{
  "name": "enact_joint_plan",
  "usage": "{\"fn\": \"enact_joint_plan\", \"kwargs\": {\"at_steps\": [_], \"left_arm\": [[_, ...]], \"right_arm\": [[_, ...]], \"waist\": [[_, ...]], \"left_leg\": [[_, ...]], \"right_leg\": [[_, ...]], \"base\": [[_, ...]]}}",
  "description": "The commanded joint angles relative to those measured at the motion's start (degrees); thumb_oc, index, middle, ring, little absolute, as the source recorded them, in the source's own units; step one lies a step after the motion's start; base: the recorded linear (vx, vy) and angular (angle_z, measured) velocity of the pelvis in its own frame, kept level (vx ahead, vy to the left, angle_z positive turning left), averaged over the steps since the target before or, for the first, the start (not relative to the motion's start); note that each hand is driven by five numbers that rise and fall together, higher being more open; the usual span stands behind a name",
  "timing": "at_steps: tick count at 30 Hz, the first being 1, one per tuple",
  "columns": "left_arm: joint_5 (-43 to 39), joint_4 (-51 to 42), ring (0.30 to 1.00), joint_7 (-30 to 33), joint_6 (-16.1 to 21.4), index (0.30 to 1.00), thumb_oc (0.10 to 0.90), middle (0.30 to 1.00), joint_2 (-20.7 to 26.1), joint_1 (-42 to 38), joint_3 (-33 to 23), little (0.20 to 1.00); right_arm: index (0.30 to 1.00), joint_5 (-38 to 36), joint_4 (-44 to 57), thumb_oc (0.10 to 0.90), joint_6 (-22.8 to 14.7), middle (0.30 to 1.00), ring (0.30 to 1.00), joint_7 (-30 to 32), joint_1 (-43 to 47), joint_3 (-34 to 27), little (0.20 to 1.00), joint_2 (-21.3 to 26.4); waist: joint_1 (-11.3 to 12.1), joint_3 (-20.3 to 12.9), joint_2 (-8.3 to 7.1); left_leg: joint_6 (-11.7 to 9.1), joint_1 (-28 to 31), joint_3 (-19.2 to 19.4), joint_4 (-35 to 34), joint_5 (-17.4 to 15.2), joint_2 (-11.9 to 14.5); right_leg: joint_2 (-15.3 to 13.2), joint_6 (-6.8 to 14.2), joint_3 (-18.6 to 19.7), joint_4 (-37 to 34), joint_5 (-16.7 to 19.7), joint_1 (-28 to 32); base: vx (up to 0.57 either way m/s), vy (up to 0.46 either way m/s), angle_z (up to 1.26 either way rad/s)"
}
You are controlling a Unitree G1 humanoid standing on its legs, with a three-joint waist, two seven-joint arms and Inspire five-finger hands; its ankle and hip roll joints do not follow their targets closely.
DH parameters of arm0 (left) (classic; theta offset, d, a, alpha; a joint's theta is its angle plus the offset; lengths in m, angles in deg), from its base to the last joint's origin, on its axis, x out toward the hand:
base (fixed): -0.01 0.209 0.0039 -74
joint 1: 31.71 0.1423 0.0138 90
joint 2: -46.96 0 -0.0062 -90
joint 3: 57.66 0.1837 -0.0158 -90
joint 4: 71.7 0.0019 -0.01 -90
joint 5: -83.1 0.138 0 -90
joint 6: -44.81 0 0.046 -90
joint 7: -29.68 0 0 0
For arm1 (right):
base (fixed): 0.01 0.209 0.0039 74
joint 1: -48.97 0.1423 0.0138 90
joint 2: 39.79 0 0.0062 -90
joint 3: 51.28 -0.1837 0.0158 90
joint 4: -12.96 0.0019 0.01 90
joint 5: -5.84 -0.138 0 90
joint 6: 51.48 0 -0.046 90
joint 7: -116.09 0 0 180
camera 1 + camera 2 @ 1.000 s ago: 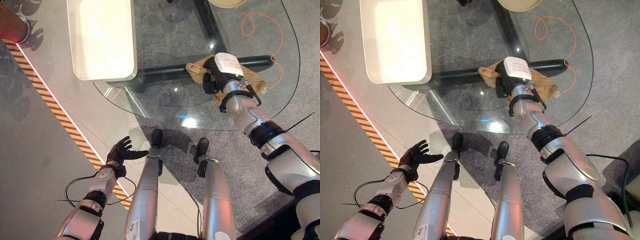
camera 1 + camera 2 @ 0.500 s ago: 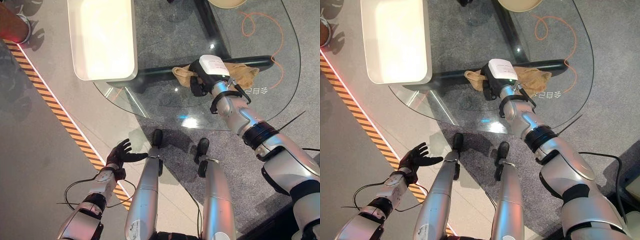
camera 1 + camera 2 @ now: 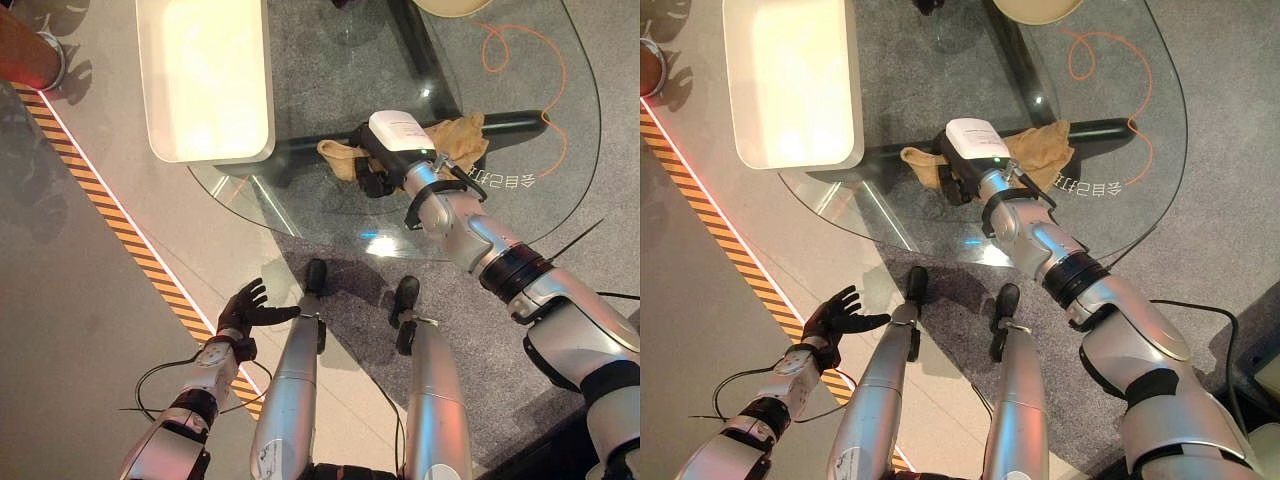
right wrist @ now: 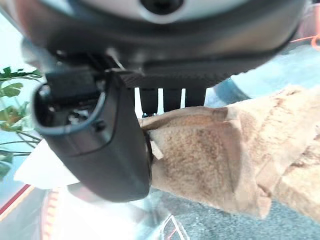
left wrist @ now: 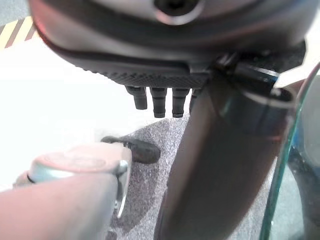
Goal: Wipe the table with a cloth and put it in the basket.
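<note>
**Cloth held up over the glass table, gripped in the right hand**

The right hand (image 3: 385,165) grips the tan, nubbly wiping cloth (image 3: 455,135), which is held crumpled above the round clear glass table (image 3: 300,205). Part of the cloth bunches out past the fingers towards the white rectangular basket (image 3: 205,75), and the larger part trails behind the wrist. In the right wrist view the thumb (image 4: 100,135) and the row of fingers (image 4: 165,97) close on the cloth (image 4: 200,160). They hold it in a grasp rather than pressing it flat.

The left hand (image 3: 245,308) hangs off the table's near edge, low over the pale floor by the orange-and-black striped floor tape (image 3: 110,215), with its fingers spread and holding nothing.

The basket stands at the table's far-left edge, well apart from the cloth, so the drop-off has yet to come.

Risks, as I judge them:
- If the grip is loose, the cloth may slide out of the fingers mid-carry and be left behind on the slick glass.
- The loose trailing end could drag over the rim and pull the cloth out of the hand.
- Carrying it to the basket needs a firm pinch; a shallow one may shed the cloth short of the basket.

A line of white characters (image 3: 505,181) is printed on the glass just beside the cloth. I leave it unread, and no other writing is legible.
</note>
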Motion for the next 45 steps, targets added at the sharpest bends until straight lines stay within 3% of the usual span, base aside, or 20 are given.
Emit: {"fn": "enact_joint_plan", "kwargs": {"at_steps": [1, 11, 17, 22, 31, 37, 38, 39, 45], "left_arm": [[1.41, -0.53, 0.900, 1.43, 2.39, 0.900, 0.800, 0.900, -0.97, 2.59, -0.62, 0.900], [1.61, -0.64, 0.900, 1.88, 2.41, 0.900, 0.800, 0.900, -1.48, 2.61, -0.53, 0.900], [1.45, -0.42, 0.900, 1.67, 2.68, 0.900, 0.800, 0.900, -1.43, 2.84, -0.45, 0.900], [1.10, -0.26, 0.900, 1.71, 2.19, 0.900, 0.800, 0.900, -1.32, 2.06, -0.22, 0.900], [0.47, 0.98, 0.900, 1.23, 2.40, 0.900, 0.800, 0.900, -0.95, 1.35, 0.85, 0.900], [-0.52, 1.94, 0.900, 0.55, 2.94, 0.900, 0.800, 0.900, -0.37, 0.89, 2.22, 0.900], [-0.57, 1.88, 0.900, 0.65, 2.82, 0.900, 0.800, 0.900, -0.34, 0.80, 2.42, 0.900], [-0.85, 1.74, 0.900, 0.74, 2.69, 0.900, 0.800, 0.900, -0.28, 1.25, 2.84, 0.900], [-1.86, 1.44, 0.900, 0.15, 2.50, 0.900, 0.800, 0.900, 0.62, 1.47, 3.16, 0.900]], "right_arm": [[0.300, 1.16, 12.92, 0.100, -7.65, 0.300, 0.300, -0.64, 3.01, 0.45, 0.200, -4.79], [0.300, 0.34, 16.75, 0.100, -6.62, 0.300, 0.300, -1.81, 2.20, 1.58, 0.200, -6.52], [0.300, -0.27, 18.78, 0.100, -7.83, 0.300, 0.300, -2.16, 1.76, 1.11, 0.200, -6.53], [0.300, 1.72, 18.41, 0.100, -4.53, 0.300, 0.300, -0.90, 1.53, 1.61, 0.200, -6.41], [0.300, 3.47, 4.76, 0.100, 0.13, 0.300, 0.300, 7.68, 3.35, 1.90, 0.200, -3.71], [0.300, -3.68, -10.65, 0.100, 1.54, 0.300, 0.300, 15.60, 7.21, -0.61, 0.200, -0.05], [0.300, -4.54, -12.35, 0.100, 1.54, 0.300, 0.300, 16.15, 7.90, -1.11, 0.200, 0.49], [0.300, -5.90, -13.88, 0.100, 1.84, 0.300, 0.300, 17.13, 8.13, -1.65, 0.200, 0.95], [0.300, -8.80, -21.51, 0.100, 2.21, 0.300, 0.300, 21.69, 10.78, -5.10, 0.200, 4.76]], "waist": [[0.18, -1.26, 2.79], [0.29, -1.26, 2.85], [0.14, -1.26, 2.77], [-0.01, -1.26, 2.75], [0.39, -1.26, 3.05], [1.04, -1.26, 3.54], [1.12, -1.26, 3.59], [1.17, -1.26, 3.60], [1.04, -1.26, 3.85]], "left_leg": [[5.15, 0.46, 5.90, 2.42, -2.44, -4.06], [5.19, 0.58, 6.07, 2.05, -2.14, -4.06], [5.14, 0.50, 6.13, 2.26, -2.15, -4.01], [5.17, 0.47, 6.16, 2.35, -2.06, -4.15], [5.15, 0.71, 5.96, 2.32, -2.15, -4.05], [5.28, 0.36, 5.65, 2.72, -2.46, -3.88], [5.28, 0.44, 5.60, 2.66, -2.48, -3.86], [5.04, 1.51, 5.42, 3.49, -4.56, -3.93], [5.41, 1.13, 5.19, 4.01, -4.94, -3.92]], "right_leg": [[1.28, -1.11, -6.74, -3.72, 1.84, 1.42], [1.33, -1.15, -6.71, -3.91, 1.94, 1.46], [1.29, -1.07, -6.63, -3.89, 2.08, 1.41], [1.39, -1.03, -6.45, -3.99, 2.16, 1.39], [0.65, -0.85, -6.82, -4.20, 2.56, 1.81], [0.11, -0.90, -7.27, -3.56, 2.76, 1.52], [0.07, -0.89, -7.30, -3.63, 2.79, 1.62], [0.01, -0.32, -6.74, -2.24, 0.73, 2.36], [0.36, -0.42, -6.37, -1.56, 0.64, 1.82]], "base": [[0.00, 0.000, 0.00], [0.00, 0.000, 0.00], [0.00, 0.000, 0.00], [0.00, 0.000, 0.00], [0.00, 0.000, 0.00], [0.00, -0.003, 0.01], [0.08, -0.023, 0.05], [0.08, -0.016, 0.05], [0.01, -0.002, 0.00]]}}
